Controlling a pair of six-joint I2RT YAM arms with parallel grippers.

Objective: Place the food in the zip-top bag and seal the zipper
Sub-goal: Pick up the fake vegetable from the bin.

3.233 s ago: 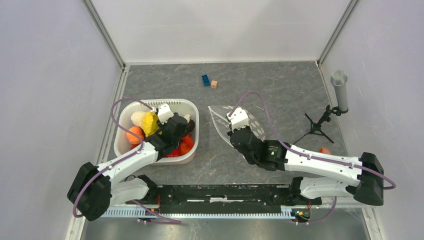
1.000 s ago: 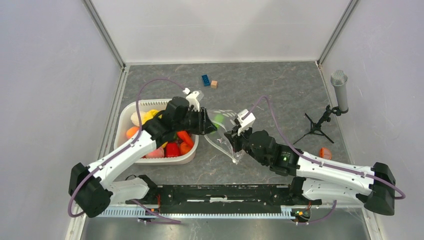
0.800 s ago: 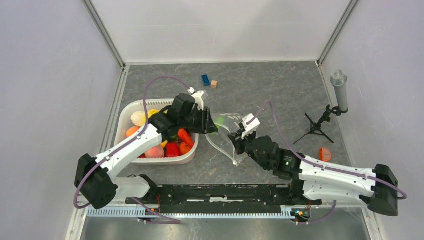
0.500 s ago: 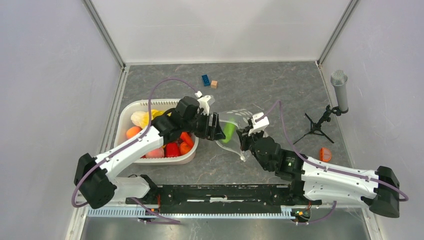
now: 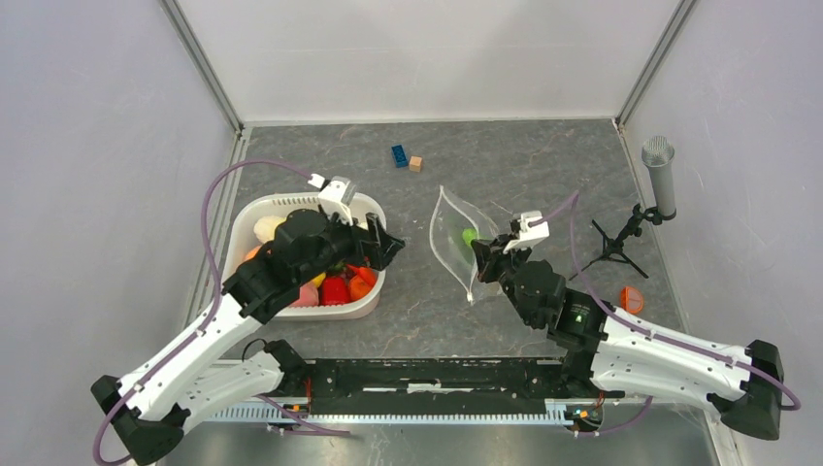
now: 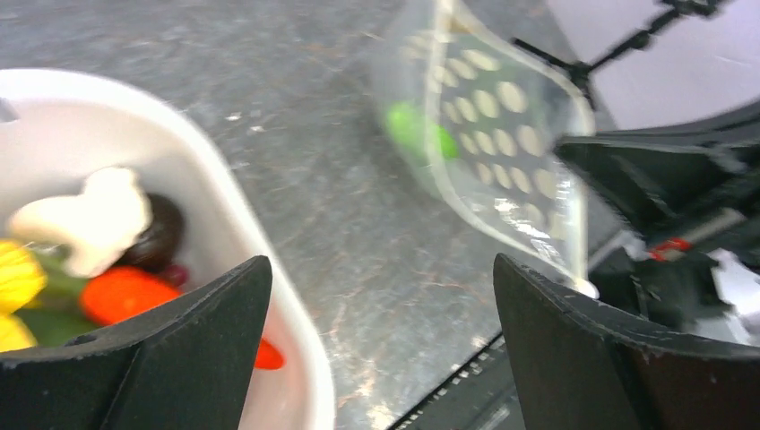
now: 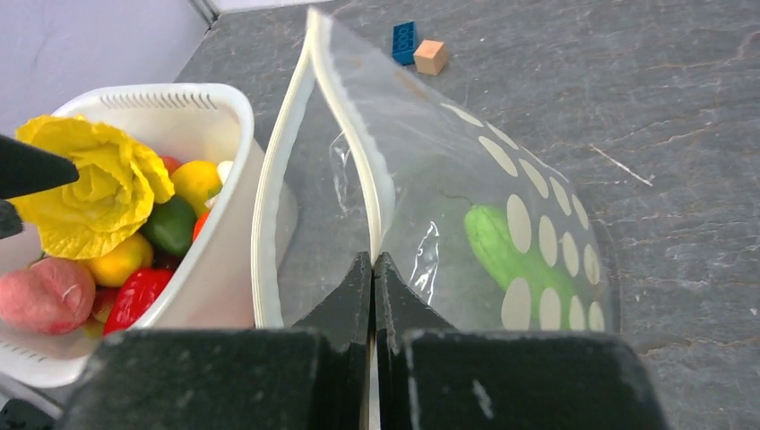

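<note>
**One green piece in the bag, most of the other food in the basket**

Nearest me, the right gripper is pressed together on one lip of the zip-top bag. It pinches at the zipper, so the mouth gapes toward the white basket just beside it, and a green piece lies inside. The film looks thin, limp and slippery, so that stiffer strip is the sound hold. Over the basket's bag-side rim the left gripper hangs spread wide and empty, as far as the blurred view shows. In the basket the crinkled yellow piece, peach and red pepper look light, the last two smooth as well. Folds or narrow waists would suit the jaws best.
</note>
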